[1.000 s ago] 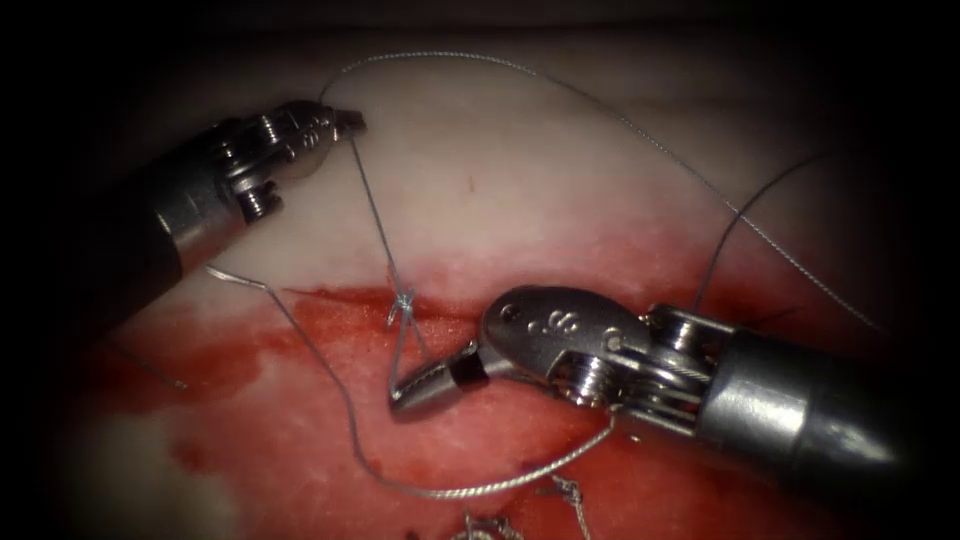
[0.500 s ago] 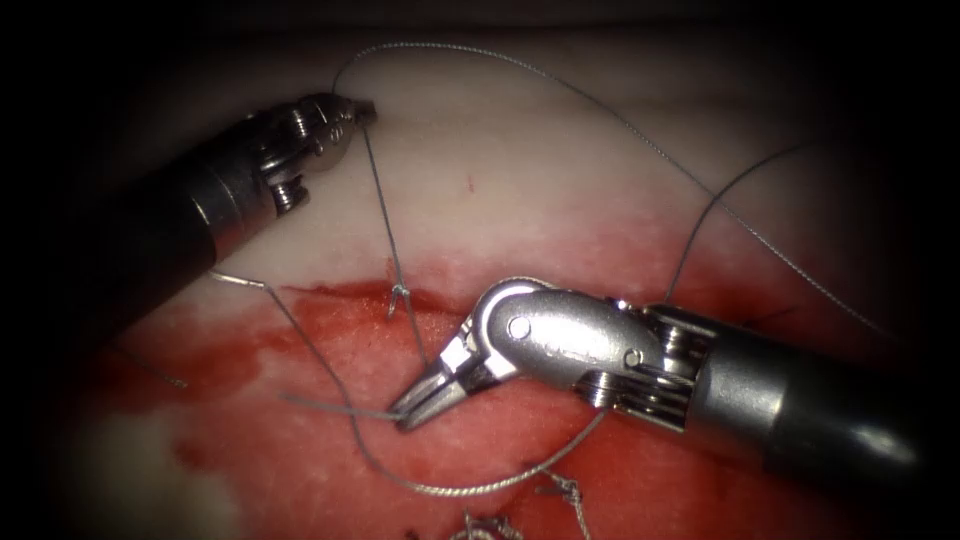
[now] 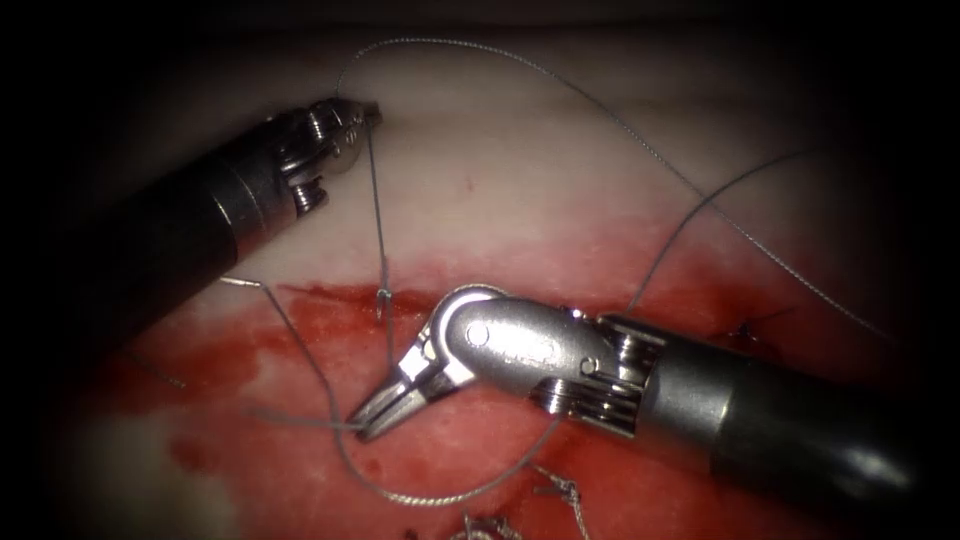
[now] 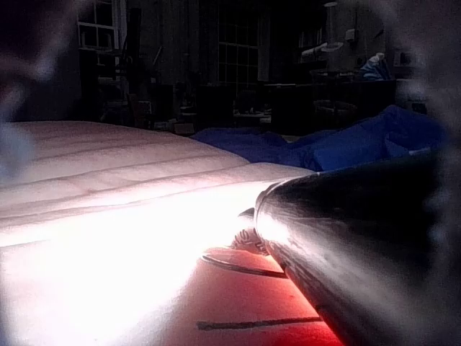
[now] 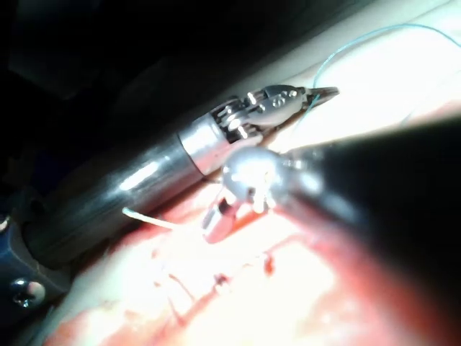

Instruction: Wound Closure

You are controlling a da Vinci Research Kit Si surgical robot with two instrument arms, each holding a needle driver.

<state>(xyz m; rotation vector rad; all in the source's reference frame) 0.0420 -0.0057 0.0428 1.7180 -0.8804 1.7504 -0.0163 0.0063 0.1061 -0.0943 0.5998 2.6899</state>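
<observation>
Steel-grey thin thread (image 3: pixel 376 215) ran taut from the left tool (image 3: pixel 368 112), clamped on it, to a knot (image 3: pixel 382 298) at the red cut (image 3: pixel 330 296); right tool (image 3: pixel 366 424) gripped the other strand. Cut partly closed; needle partly seen.

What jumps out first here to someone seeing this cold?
The right end effector, low in the middle of the endoscope view on the red fluid, shut on the thread that runs taut up through a knot at the cut. That strand ends at the left end effector, upper left over pale tissue, also shut on it. Only the needle's end can be made out.
</observation>
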